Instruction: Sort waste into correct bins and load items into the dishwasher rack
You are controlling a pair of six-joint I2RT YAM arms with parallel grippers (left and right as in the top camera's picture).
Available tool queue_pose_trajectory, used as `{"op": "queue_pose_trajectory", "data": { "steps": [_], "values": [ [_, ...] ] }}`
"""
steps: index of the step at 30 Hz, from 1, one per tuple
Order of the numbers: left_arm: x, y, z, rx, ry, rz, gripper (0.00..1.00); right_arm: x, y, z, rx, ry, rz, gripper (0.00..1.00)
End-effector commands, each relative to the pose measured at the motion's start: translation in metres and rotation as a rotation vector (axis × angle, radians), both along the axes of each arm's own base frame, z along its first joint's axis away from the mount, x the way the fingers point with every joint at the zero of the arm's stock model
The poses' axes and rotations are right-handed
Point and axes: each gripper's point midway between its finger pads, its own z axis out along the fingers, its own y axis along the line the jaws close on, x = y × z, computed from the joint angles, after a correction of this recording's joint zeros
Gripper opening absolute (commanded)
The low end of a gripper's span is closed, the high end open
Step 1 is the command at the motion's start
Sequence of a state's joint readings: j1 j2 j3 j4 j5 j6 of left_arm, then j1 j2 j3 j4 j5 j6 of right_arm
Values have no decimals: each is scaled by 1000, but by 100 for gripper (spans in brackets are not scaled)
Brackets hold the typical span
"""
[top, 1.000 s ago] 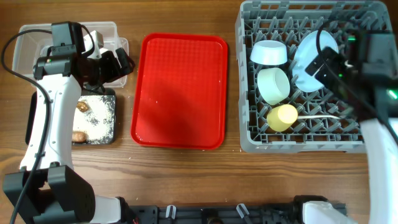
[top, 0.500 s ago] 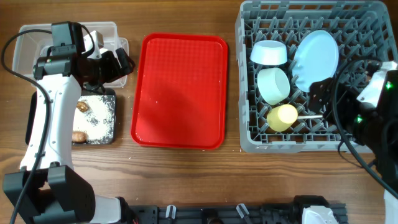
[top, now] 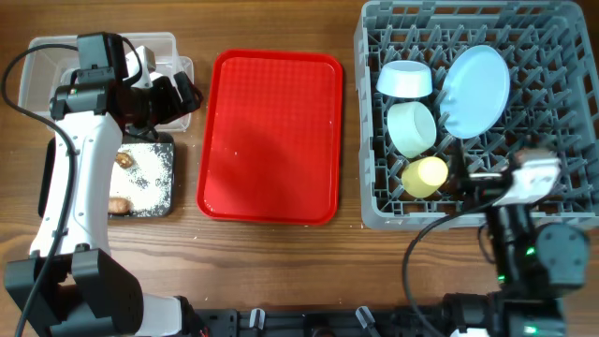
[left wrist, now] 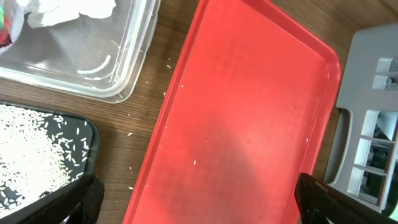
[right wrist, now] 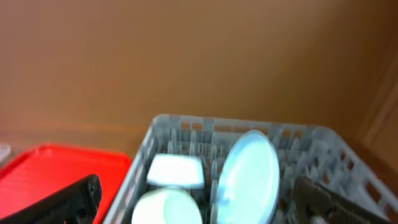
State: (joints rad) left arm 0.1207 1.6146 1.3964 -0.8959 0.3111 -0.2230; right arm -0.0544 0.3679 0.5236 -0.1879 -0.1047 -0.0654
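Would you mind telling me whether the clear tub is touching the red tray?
Apart. The left wrist view shows a strip of bare wood between the clear tub and the red tray.

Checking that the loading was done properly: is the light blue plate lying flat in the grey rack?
No, the light blue plate stands up on its edge inside the grey rack.

The table [top: 281, 257] is matt wood-grain. The red tray [left wrist: 249, 124] is plastic with a faint sheen — the clear tub [left wrist: 124, 62] glossy see-through plastic, the grey rack [top: 370, 211] dull moulded plastic.
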Motion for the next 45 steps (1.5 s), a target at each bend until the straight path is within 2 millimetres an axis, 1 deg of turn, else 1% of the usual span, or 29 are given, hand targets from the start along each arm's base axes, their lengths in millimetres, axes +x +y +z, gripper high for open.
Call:
{"op": "queue_pose_trajectory", "data": {
  "steps": [1,3,7,8,10,12,15,38,40,42,45],
  "values": [
    [3,2,13,6,-38,-1,100,-7,4,-36,-16,-77,23,100],
    [3,2,13,6,-38,-1,100,-10,6,-58,-15,-82,36,100],
    [3,2,13,6,-38,-1,100,-12,9,-90,-15,-83,49,100],
    [3,2,13,6,-38,-1,100,-11,9,-95,-15,-75,49,99],
    [3,2,13,6,-38,-1,100,-10,9,-104,-13,-57,49,100],
    [3,2,13,6,-38,-1,100,-8,8,-119,-11,-26,49,100],
    [3,2,13,6,-38,-1,100,-6,8,-119,-14,-50,49,100],
    [3,2,14,6,-39,-1,100,-6,8,-119,-14,-48,49,100],
    [-3,2,19,16,-38,1,100,-6,8,-119,-14,-48,49,100],
    [-7,5,29,38,-65,11,100,-6,8,-119,-14,-48,49,100],
    [-3,3,53,59,-195,-14,100,-6,8,-119,-13,-48,49,100]
  ]
}}
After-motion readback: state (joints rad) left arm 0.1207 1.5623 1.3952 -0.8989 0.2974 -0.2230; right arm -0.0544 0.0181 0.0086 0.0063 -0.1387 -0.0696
